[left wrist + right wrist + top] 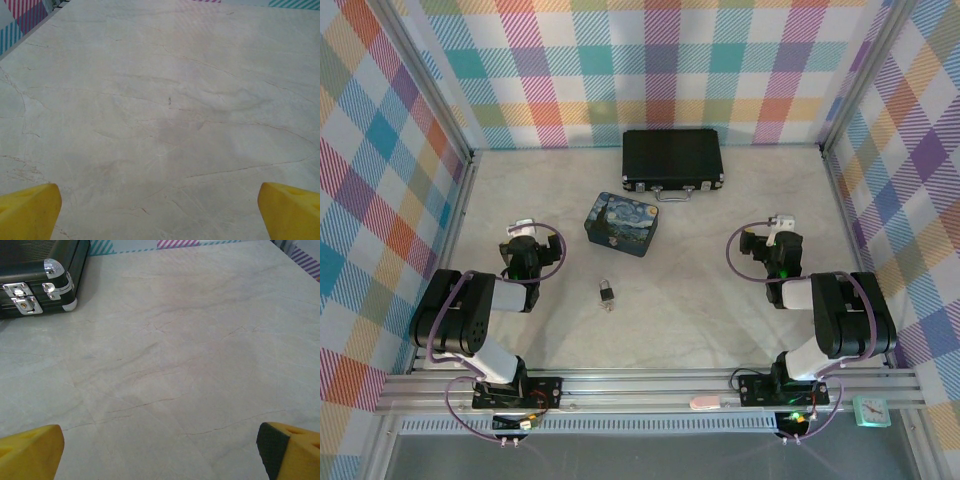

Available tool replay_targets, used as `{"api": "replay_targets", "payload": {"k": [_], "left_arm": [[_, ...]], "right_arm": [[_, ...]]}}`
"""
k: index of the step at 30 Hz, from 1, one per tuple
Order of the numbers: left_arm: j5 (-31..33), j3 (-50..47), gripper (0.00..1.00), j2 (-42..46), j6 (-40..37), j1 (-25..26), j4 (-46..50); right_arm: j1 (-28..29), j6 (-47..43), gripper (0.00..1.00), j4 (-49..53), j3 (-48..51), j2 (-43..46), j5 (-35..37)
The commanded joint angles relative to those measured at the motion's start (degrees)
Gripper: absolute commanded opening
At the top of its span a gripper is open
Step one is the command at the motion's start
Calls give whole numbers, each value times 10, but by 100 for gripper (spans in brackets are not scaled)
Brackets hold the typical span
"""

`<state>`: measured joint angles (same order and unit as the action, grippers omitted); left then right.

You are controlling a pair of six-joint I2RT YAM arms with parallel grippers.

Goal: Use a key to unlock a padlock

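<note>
The tiny dark padlock lies on the table between the two arms, just near of the blue tin. A thin pale metal piece at its near end looks like the key; it is too small to tell whether it sits in the lock. My left gripper hovers well to the left of the padlock. In the left wrist view the left gripper is open, its yellow fingertips wide apart over bare table. My right gripper is far right of the padlock. The right wrist view shows the right gripper open, with nothing between its fingers.
A blue painted tin stands just beyond the padlock. Behind it, a black briefcase lies by the back wall, and its corner and latches appear at the top left of the right wrist view. Plaid walls close three sides.
</note>
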<state>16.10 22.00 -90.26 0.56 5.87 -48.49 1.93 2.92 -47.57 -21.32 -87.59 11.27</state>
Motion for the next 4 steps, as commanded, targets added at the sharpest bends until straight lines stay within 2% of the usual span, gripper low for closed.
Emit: {"api": "replay_targets", "payload": {"k": [1,4], "left_arm": [[8,7,100,-1,-6,2,-23],[7,7,100,-1,-4,1,-23]], "right_arm": [[4,2,99,-15,-13,-2,-3],[3,1,99,-19,-10,-1,-4]]}}
